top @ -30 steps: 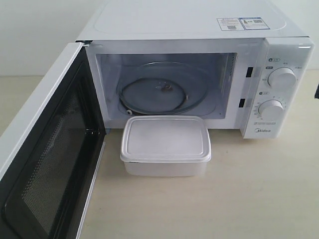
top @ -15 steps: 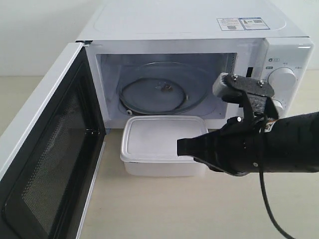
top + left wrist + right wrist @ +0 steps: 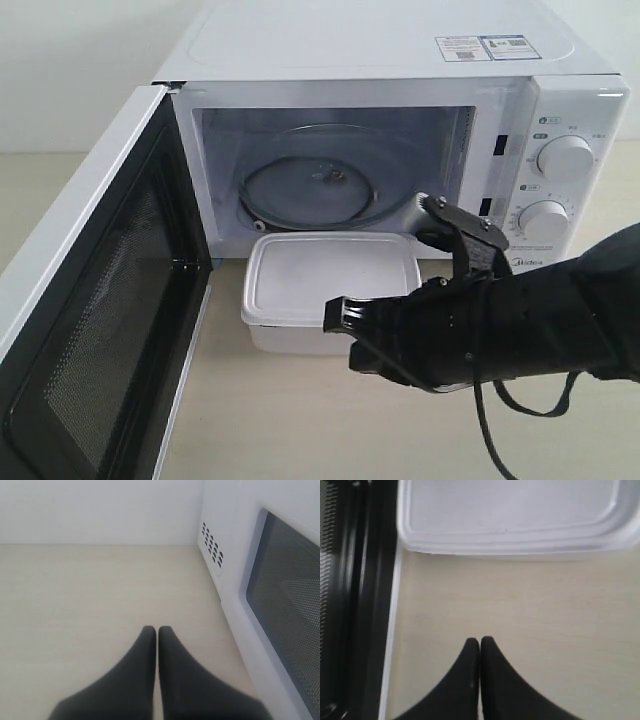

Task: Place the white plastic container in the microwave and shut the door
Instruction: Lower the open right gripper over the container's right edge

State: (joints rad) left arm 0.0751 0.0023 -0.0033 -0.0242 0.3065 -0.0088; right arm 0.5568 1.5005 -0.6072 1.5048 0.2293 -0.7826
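Two black fingers of the right gripper (image 3: 335, 312) are pressed tip to tip with nothing between them. Its wrist view shows the same meeting tips (image 3: 479, 642) over bare table (image 3: 520, 610), short of the white plastic container (image 3: 510, 510) and not touching it. The arm reaches in from the right, and the gripper points toward the container's near long side. The container (image 3: 325, 275) sits flat on the table (image 3: 300, 420), lid up, just in front of the microwave (image 3: 400, 50) and outside its cavity. Its long axis runs side to side in the exterior view, parallel to the oven's front opening, with one long side facing the cavity. Inside, the glass turntable (image 3: 315, 185) is bare. The door (image 3: 100, 320) stands swung wide to the left, its black inner frame and mesh window facing the container. Its dark edge (image 3: 350, 605) also runs along one side of the right wrist view. The left gripper (image 3: 157, 630) is likewise pinched together and empty, over bare table beside the door's outer face (image 3: 285, 605).
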